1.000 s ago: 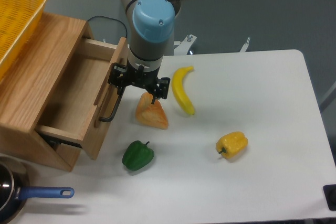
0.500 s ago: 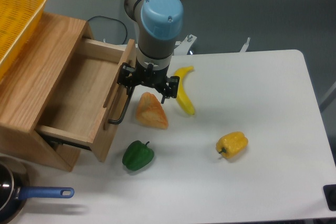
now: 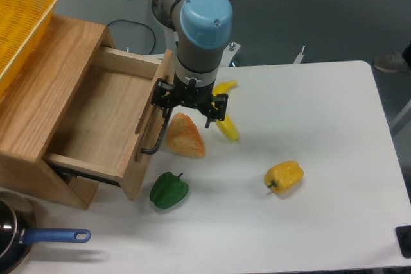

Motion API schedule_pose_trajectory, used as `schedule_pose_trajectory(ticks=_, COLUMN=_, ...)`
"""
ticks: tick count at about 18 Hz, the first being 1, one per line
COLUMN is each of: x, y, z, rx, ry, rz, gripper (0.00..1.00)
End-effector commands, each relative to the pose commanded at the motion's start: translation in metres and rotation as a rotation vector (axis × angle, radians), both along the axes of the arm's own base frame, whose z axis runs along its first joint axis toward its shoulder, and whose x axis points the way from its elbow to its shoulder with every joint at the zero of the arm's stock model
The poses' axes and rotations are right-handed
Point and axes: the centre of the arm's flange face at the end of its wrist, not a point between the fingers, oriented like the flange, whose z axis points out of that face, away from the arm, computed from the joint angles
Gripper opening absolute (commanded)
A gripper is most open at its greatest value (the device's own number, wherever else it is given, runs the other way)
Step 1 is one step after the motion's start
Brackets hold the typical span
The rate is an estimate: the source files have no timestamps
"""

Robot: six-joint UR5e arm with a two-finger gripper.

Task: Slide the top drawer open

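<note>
The top drawer point(image 3: 96, 120) of the light-oak cabinet stands pulled far out to the right, its inside bare. Its wooden front point(image 3: 145, 171) carries a long black bar handle point(image 3: 156, 134) and a wooden strip. My gripper point(image 3: 190, 112) points down right beside the front. Its jaws stand apart, and the left finger point(image 3: 162, 99) sits against the upper part of the handle bar. The right finger point(image 3: 218, 108) hangs over the banana. Nothing is clamped between the fingers.
An orange bread-like wedge point(image 3: 185, 137) lies just right of the drawer front, under the gripper. A banana point(image 3: 226, 119), a green pepper point(image 3: 169, 190) and a yellow pepper point(image 3: 284, 176) lie on the white table. A yellow mesh basket point(image 3: 19, 24) sits on the cabinet. A blue-handled pan point(image 3: 38, 238) is at the front left.
The gripper has moved right, and the drawer front with its handle has come along with it. The drawer stands further open than a second ago.
</note>
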Motion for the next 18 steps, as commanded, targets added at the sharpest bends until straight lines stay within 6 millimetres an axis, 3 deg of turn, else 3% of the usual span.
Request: schedule_pose_trajectory(ticks=18, x=-0.019, y=-0.013, z=0.001, rx=-0.028, ry=0.041, rz=-0.039, gripper=1.0)
